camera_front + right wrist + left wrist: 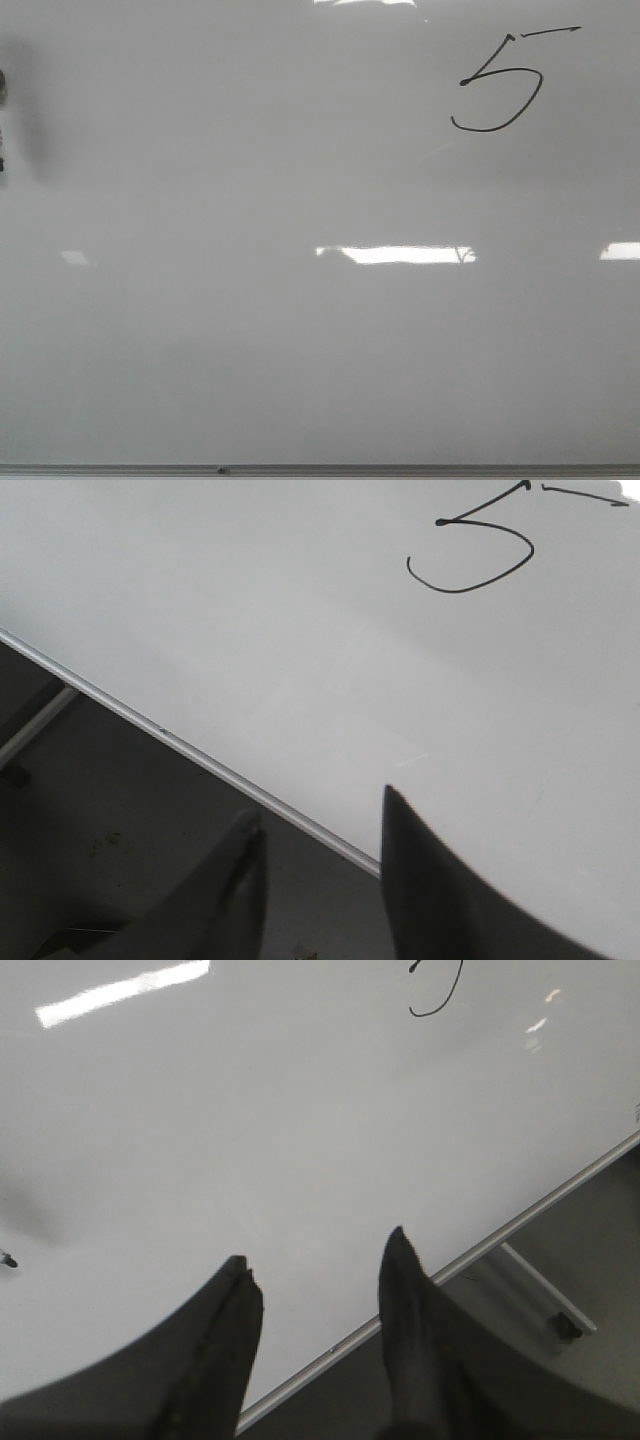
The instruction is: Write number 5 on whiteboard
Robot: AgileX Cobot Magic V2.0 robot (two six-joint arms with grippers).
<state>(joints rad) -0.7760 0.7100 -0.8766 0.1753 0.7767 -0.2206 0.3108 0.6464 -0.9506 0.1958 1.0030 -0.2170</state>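
I see the number 5 (pixel 500 85) drawn in black marker at the upper right of the whiteboard (pixel 300 350), its top bar slightly detached from the stem. My left gripper (pixel 318 1260) hangs over the board near its frame edge, fingers apart, holding nothing. My right gripper (pixel 320 820) is also spread and empty, straddling the frame edge (pixel 200 760).

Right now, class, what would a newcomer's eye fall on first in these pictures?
The black number 5 drawn in the upper right of the whiteboard stands out first, its top bar slightly detached from the stem. Next come the bright light reflections across the middle of the board. In the wrist views, both the left tool and the right tool are open and empty.
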